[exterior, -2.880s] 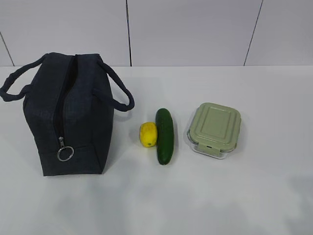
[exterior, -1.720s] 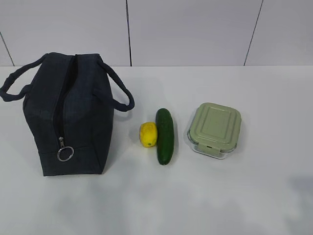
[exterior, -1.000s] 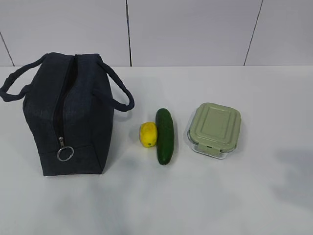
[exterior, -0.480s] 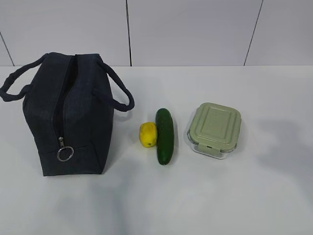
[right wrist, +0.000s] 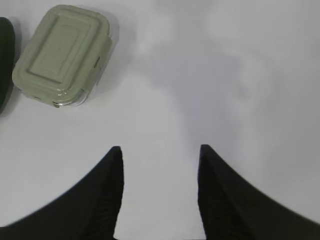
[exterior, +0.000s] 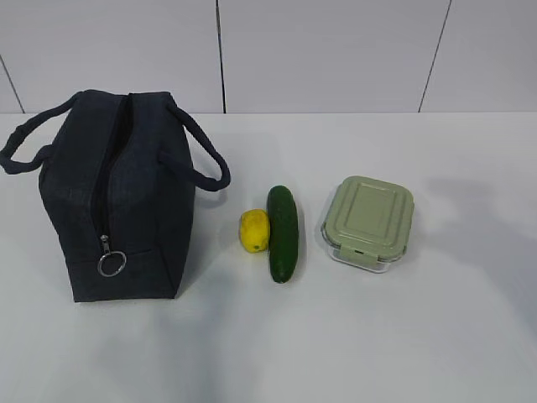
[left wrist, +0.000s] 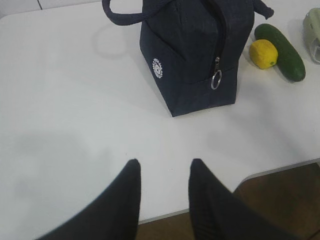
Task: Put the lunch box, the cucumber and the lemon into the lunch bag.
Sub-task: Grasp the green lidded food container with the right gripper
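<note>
The dark navy lunch bag (exterior: 117, 197) stands at the left of the white table, its zipper closed with the ring pull (exterior: 112, 263) low on the near end; it also shows in the left wrist view (left wrist: 192, 50). The yellow lemon (exterior: 254, 230) lies against the dark green cucumber (exterior: 283, 232) in the middle. The lunch box (exterior: 369, 222) with a sage-green lid sits to the right. My left gripper (left wrist: 164, 165) is open and empty above the table's near edge, short of the bag. My right gripper (right wrist: 160, 150) is open and empty, to the right of the lunch box (right wrist: 62, 55). Neither gripper shows in the exterior view.
The table's near edge (left wrist: 280, 167) shows in the left wrist view with brown floor beyond it. A pale panelled wall (exterior: 336, 50) runs behind the table. A faint shadow lies on the table right of the lunch box.
The objects have not moved. The soft shadow on the right of the table has shifted up and toward the lunch box.
</note>
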Robot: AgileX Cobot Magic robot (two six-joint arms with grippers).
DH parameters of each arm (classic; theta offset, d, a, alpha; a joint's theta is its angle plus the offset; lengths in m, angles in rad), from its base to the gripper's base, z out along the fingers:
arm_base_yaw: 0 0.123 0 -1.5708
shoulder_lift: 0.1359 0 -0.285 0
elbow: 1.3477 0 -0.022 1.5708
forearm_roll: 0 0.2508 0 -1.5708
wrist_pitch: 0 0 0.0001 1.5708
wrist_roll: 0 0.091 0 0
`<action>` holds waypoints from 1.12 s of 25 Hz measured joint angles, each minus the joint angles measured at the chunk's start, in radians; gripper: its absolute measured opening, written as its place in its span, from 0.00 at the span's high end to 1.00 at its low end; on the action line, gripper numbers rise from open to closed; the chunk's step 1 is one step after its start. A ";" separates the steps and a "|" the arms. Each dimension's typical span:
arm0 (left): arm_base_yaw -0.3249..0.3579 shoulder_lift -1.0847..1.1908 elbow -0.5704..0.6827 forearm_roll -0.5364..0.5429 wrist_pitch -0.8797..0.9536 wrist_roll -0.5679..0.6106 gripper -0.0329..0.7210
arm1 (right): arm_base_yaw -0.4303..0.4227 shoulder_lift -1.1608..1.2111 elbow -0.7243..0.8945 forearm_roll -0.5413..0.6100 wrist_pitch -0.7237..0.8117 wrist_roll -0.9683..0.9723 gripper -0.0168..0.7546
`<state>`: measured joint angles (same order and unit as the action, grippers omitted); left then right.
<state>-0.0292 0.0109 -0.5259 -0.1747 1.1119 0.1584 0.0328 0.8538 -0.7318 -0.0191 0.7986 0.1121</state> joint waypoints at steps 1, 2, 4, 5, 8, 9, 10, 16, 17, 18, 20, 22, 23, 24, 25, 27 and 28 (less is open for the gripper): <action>0.000 0.000 0.000 0.000 0.000 0.000 0.64 | 0.000 0.026 -0.006 0.007 -0.002 0.002 0.51; 0.000 0.000 0.000 0.000 0.000 0.000 0.64 | 0.000 0.053 -0.017 0.011 -0.002 0.004 0.51; 0.000 0.000 0.000 0.000 0.000 0.000 0.64 | 0.000 0.101 -0.039 0.031 -0.006 0.005 0.51; 0.000 0.000 0.000 0.000 0.000 0.000 0.64 | 0.000 0.126 -0.049 0.038 -0.006 0.005 0.51; 0.000 0.000 0.000 0.000 0.000 0.000 0.64 | 0.000 0.193 -0.082 0.070 -0.011 0.005 0.51; 0.000 0.000 0.000 0.000 0.000 0.000 0.64 | 0.000 0.216 -0.095 0.081 -0.012 0.005 0.51; 0.000 0.000 0.000 0.000 0.000 0.000 0.64 | 0.000 0.235 -0.108 0.094 -0.014 0.005 0.51; 0.000 0.000 0.000 0.000 0.000 0.000 0.64 | 0.000 0.352 -0.163 0.239 -0.016 -0.043 0.51; 0.000 0.000 0.000 0.000 0.000 0.000 0.64 | 0.000 0.367 -0.168 0.278 -0.016 -0.060 0.51; 0.000 0.000 0.000 0.000 0.000 0.000 0.64 | 0.000 0.384 -0.173 0.315 -0.016 -0.081 0.51; 0.000 0.000 0.000 0.000 0.000 0.000 0.64 | 0.000 0.416 -0.183 0.382 -0.016 -0.122 0.51; 0.000 0.000 0.000 0.000 0.000 0.000 0.64 | 0.000 0.448 -0.195 0.440 -0.012 -0.156 0.51; 0.000 0.000 0.000 0.000 0.000 0.000 0.64 | 0.000 0.463 -0.202 0.465 -0.006 -0.173 0.51; 0.000 0.000 0.000 0.000 0.000 0.000 0.64 | -0.003 0.476 -0.209 0.488 0.000 -0.184 0.51; 0.000 0.000 0.000 0.000 0.000 0.000 0.64 | -0.008 0.491 -0.217 0.512 0.007 -0.200 0.51; 0.000 0.000 0.000 0.000 0.000 0.000 0.64 | -0.026 0.521 -0.226 0.565 0.018 -0.234 0.51; 0.000 0.000 0.000 0.000 0.000 0.000 0.64 | -0.040 0.537 -0.228 0.604 0.028 -0.253 0.51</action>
<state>-0.0292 0.0109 -0.5259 -0.1747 1.1119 0.1584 -0.0073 1.3911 -0.9599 0.5853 0.8262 -0.1412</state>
